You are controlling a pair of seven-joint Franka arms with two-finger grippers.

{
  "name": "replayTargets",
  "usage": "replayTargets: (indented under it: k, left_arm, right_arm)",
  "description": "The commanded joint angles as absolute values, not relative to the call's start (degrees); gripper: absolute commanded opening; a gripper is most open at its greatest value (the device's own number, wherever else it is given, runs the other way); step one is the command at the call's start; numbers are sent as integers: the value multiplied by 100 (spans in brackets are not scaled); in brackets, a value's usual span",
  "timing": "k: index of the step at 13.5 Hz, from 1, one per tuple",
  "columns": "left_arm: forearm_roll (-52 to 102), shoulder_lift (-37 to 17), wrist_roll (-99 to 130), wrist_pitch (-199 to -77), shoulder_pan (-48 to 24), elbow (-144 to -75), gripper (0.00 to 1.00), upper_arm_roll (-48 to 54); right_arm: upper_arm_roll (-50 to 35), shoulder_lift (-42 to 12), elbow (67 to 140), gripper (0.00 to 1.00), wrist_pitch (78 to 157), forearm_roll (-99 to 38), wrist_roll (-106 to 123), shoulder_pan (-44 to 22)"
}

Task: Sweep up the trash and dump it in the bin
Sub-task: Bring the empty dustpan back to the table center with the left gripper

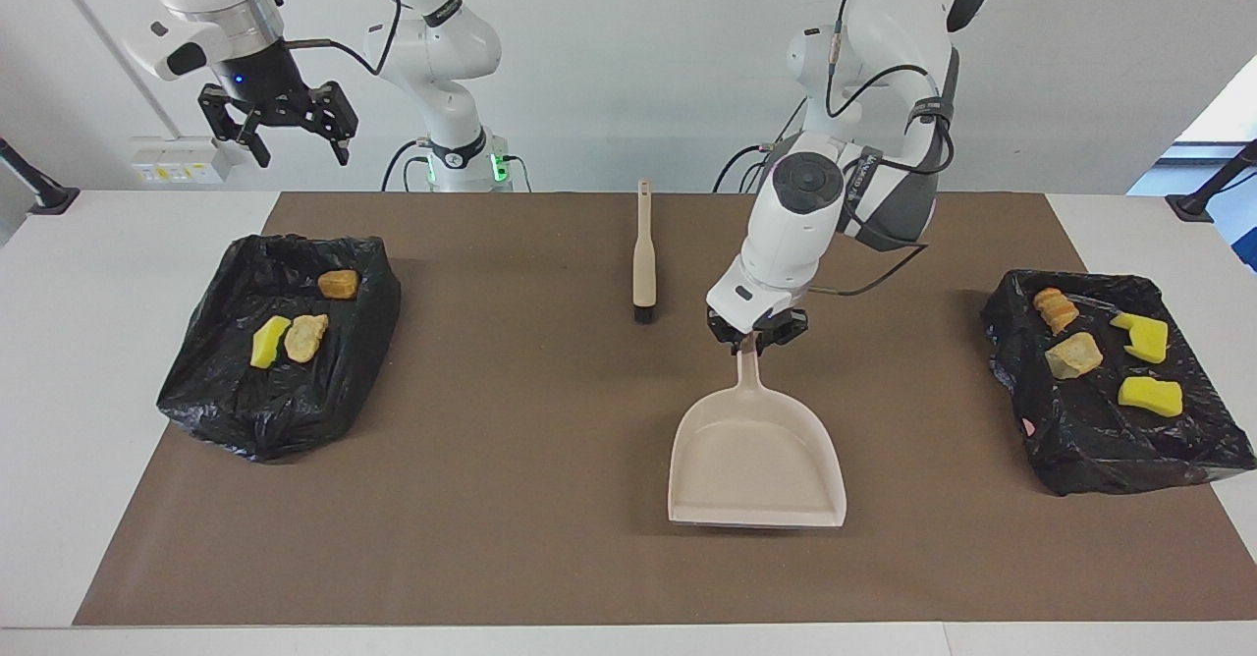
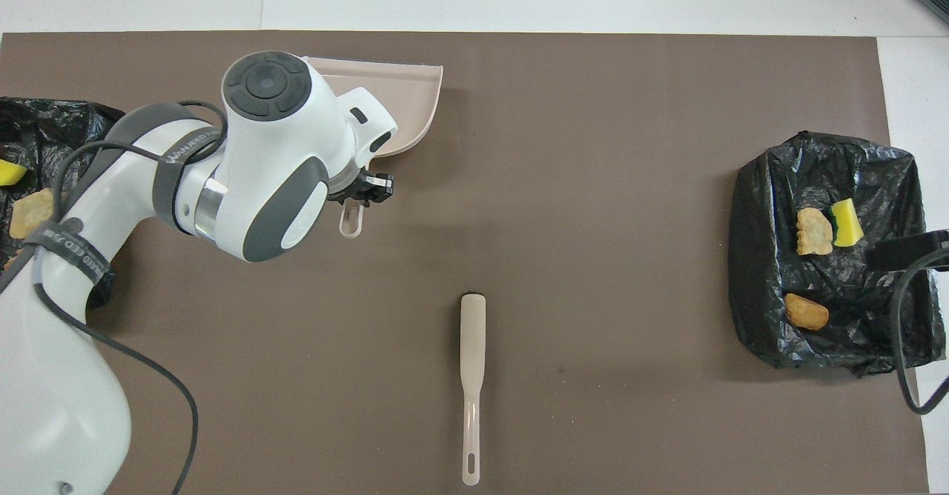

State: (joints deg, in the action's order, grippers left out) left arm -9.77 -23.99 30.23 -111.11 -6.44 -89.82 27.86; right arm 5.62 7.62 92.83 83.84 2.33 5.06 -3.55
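Near the middle of the facing frame, the left gripper [image 1: 756,335] has its fingers closed on the handle of the beige dustpan [image 1: 756,460], whose pan spreads toward the lower edge of the frame with its flat lip lowest over the brown mat [image 1: 550,538]. In the overhead frame the same gripper [image 2: 365,191] sits left of centre, the white arm covering much of the dustpan [image 2: 411,106], and the handle's end pokes out just below the fingers.

At the upper left of the facing frame the right gripper [image 1: 288,126] hangs high above the tabletop [image 1: 118,273], fingers spread wide and holding nothing; this arm waits.

All the trash lies in two bins lined with black bags. The bin at the right of the facing frame [image 1: 1110,460] holds two yellow sponge chunks [image 1: 1142,335] [image 1: 1151,396] and two tan bread pieces [image 1: 1051,308] [image 1: 1073,355]. The bin at the left of that frame [image 1: 265,410] holds one yellow sponge chunk [image 1: 268,341], a tan bread piece [image 1: 305,337] touching it, and a browner bread piece [image 1: 339,284] higher up.

A beige brush [image 1: 643,258] lies on the mat at upper centre of the facing frame, bristles toward the frame's bottom, just beside the left arm's wrist but apart from it; in the overhead frame the brush [image 2: 471,376] lies at lower centre.
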Motion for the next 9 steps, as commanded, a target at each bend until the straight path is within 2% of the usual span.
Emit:
replayTargets:
  k: [1,4,6,9]
  left_arm:
    - [-984,-2793,3488,-11215,-957,-8492,0,2760]
    - [-1002,-3189,3734,-11285,-1246,-8053,0,2751]
    - [-1413,-3715,4155,-11294,-1467,-7587,0,2768]
    - [-1450,-3929,4184,-11259,-1679,-7532,0,2803]
  right_arm:
    - [536,844,9387,100,8411,281,483,-316]
    - [536,844,9387,100,8394,281,483,-316]
    - [536,844,9387,100,8394,281,483,-316]
    - [536,844,9387,100,8394,281,483,-316]
